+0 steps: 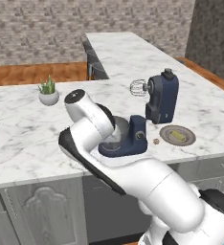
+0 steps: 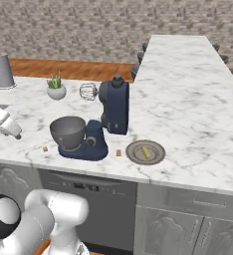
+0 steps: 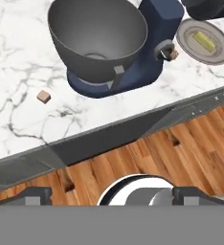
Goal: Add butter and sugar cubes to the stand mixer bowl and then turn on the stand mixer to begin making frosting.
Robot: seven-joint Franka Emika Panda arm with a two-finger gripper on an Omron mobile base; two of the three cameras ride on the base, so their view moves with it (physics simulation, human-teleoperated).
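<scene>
The navy stand mixer [image 2: 114,106] stands on the marble counter with its head tilted up and its whisk [image 2: 88,91] in the air. The grey stand mixer bowl [image 2: 67,131] sits empty on the mixer's base [image 3: 97,33]. A yellow butter stick [image 2: 146,152] lies on a flat grey plate [image 2: 157,155] to the right of the mixer. One brown sugar cube [image 3: 43,97] lies left of the bowl, and another [image 3: 173,55] lies between the base and the plate. My gripper [image 2: 14,132] hangs left of the bowl, apart from it, open [image 3: 113,196] and holding nothing.
A small potted plant [image 2: 56,88] and a grey cylinder [image 2: 2,69] stand at the back left of the counter. The counter's front edge [image 3: 114,136] drops to a wooden floor. In the left base view my arm [image 1: 92,124] covers part of the bowl.
</scene>
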